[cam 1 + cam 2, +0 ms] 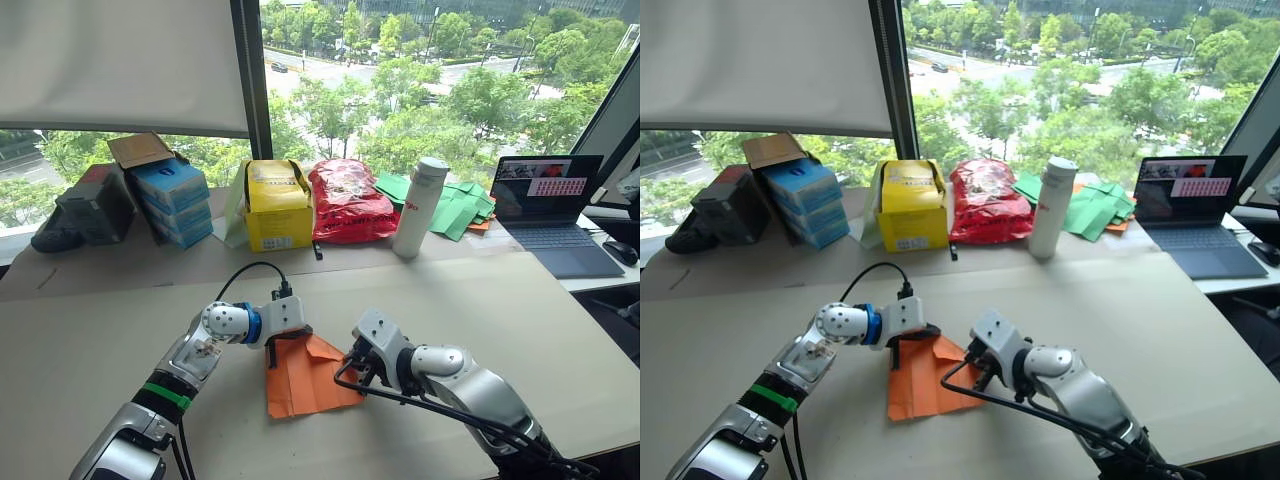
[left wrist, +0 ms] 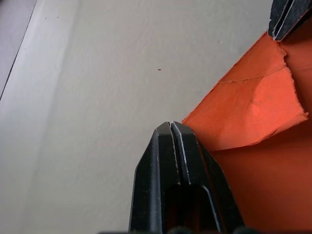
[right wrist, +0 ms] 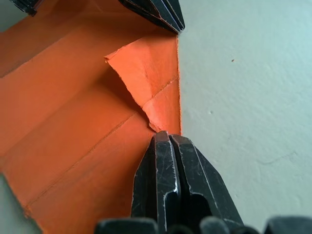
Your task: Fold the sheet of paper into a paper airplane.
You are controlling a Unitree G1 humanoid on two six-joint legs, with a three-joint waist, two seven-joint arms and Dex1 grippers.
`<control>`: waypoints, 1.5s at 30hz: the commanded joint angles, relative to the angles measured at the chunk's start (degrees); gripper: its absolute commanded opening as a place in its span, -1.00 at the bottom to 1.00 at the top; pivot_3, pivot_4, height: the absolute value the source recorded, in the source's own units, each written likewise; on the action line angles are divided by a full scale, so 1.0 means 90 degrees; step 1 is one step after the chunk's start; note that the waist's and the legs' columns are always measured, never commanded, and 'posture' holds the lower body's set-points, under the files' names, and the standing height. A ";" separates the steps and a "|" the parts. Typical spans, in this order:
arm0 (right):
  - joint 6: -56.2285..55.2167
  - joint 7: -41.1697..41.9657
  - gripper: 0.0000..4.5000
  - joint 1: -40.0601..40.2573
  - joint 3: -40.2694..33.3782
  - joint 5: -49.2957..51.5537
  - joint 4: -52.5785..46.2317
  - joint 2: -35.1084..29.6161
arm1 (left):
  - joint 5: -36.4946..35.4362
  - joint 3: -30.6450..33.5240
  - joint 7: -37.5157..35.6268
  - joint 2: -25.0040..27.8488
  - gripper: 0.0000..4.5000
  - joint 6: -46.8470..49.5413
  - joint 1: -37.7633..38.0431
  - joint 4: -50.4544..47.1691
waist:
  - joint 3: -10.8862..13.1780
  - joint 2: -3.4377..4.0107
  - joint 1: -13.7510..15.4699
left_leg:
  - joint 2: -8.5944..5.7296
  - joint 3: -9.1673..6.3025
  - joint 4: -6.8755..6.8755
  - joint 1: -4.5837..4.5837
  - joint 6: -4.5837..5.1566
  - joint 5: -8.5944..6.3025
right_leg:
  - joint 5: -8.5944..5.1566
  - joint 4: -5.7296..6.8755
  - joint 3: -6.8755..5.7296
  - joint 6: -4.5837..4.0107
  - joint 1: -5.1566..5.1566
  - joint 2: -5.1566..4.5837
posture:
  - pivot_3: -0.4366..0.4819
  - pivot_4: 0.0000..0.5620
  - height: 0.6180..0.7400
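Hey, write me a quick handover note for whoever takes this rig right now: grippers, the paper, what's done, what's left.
Left gripper: fingers shut, tip down at the far left edge of the sheet of paper, beside a folded-over corner flap.
Right gripper: fingers shut, tip pressed at the sheet's right edge where that flap's crease ends.
Paper: flat on the table between the two arms, orange, creased lengthwise, one far corner folded in.
Done: centre creases and a first corner fold.
Left: probably the remaining nose fold, then the wing folds; it is not yet an airplane.
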 commanded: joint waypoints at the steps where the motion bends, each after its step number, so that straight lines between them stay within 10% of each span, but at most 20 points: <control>1: 0.0043 0.0004 -0.99 0.0058 -0.0028 0.0155 0.0055 -0.0006 | 0.0143 -0.0118 -0.0098 0.0032 -1.00 0.0012 0.0021 0.0175 | -0.0001 -0.0001 0.0000 | 0.0000 0.0000 0.0000 0.0000 0.0000 0.0000 | 0.0000 0.0000 0.0000 0.0000 0.0000 0.0000 | -0.05 -0.47 1.00; 9: -0.0882 0.0320 -0.99 -0.0397 -0.0853 0.1048 -0.0463 0.0613 | 0.0139 -0.0088 -0.0065 0.0040 -1.00 0.0028 0.0033 0.0142 | 0.0003 0.0001 -0.0005 | 0.0000 0.0000 0.0000 -0.0014 -0.0003 0.0002 | 0.0000 0.0006 -0.0001 0.0000 -0.0017 0.0003 | -0.05 -0.47 1.00; 24: -0.2422 0.0230 -0.99 -0.0612 0.0587 -0.0145 0.1827 0.0724 | 0.0021 0.0181 0.0070 0.0177 -1.00 0.0312 0.0187 -0.0269 | 0.0003 0.0001 -0.0060 | -0.0001 0.0001 0.0000 -0.0023 -0.0034 0.0020 | 0.0001 0.0007 0.0000 0.0000 -0.0026 0.0002 | -0.05 -0.47 1.00; 33: -0.2353 0.0266 -0.99 -0.0535 0.0667 -0.0303 0.2072 0.0796 | -0.1893 0.2135 0.0359 0.0241 -1.00 0.2761 0.1134 -0.1873 | 0.0003 0.0001 -0.0107 | 0.0007 0.0001 -0.0001 -0.0021 -0.0029 0.0017 | 0.0000 0.0015 0.0008 0.0000 -0.0032 0.0005 | -0.05 -0.47 1.00; 45: -0.2374 0.0250 -1.00 -0.0540 0.0693 -0.0410 0.2098 0.0921 | -0.4389 0.4025 0.1445 -0.0016 0.74 0.6415 0.2094 -0.2979 | 0.0004 0.0001 -0.0082 | 0.0004 0.0000 -0.0001 -0.0005 -0.0041 0.0022 | 0.0000 0.0014 0.0002 0.0000 -0.0020 0.0005 | -0.05 -0.47 1.00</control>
